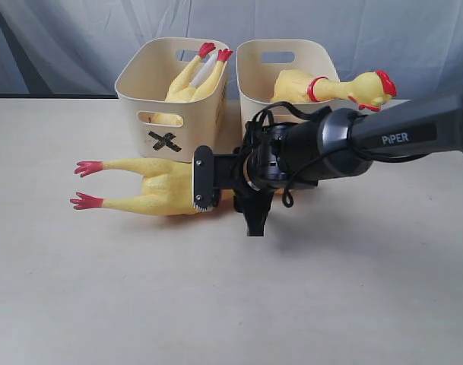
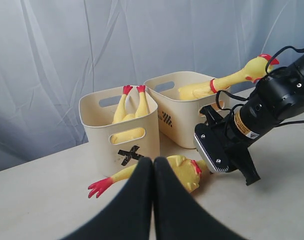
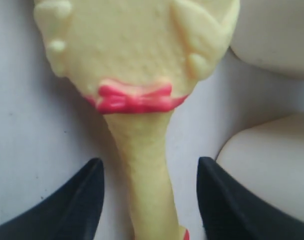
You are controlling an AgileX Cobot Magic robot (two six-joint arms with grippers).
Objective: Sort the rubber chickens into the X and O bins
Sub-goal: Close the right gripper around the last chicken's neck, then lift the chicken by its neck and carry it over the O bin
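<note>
- Counting the rubber chickens (image 2: 184, 170) gives three, each yellow with a pimpled skin; red feet, a red comb and a red neck band are shown where those parts are in view.
- The first chicken (image 1: 151, 190) is laid flat on the table (image 1: 216, 304) just in front of the X bin (image 1: 197, 129), with its feet pointed to the left of the exterior view.
- The second chicken (image 1: 187, 82) is stood feet-up inside the X bin.
- The third chicken (image 1: 334, 87) is laid in the second bin (image 1: 250, 91), with its head hung outside the rim.
- Two cream bins are counted, set side by side; the second bin's mark cannot be read.
- Two grippers are counted. The right gripper (image 3: 149, 167) is held with its fingers apart on either side of the first chicken's neck, and a gap is seen on each side.
- The left gripper (image 2: 152, 162) is seen with its fingers pressed together, and nothing is held.
- The table is surfaced in pale cream, and a creased grey-blue cloth (image 1: 79, 38) is hung behind.
</note>
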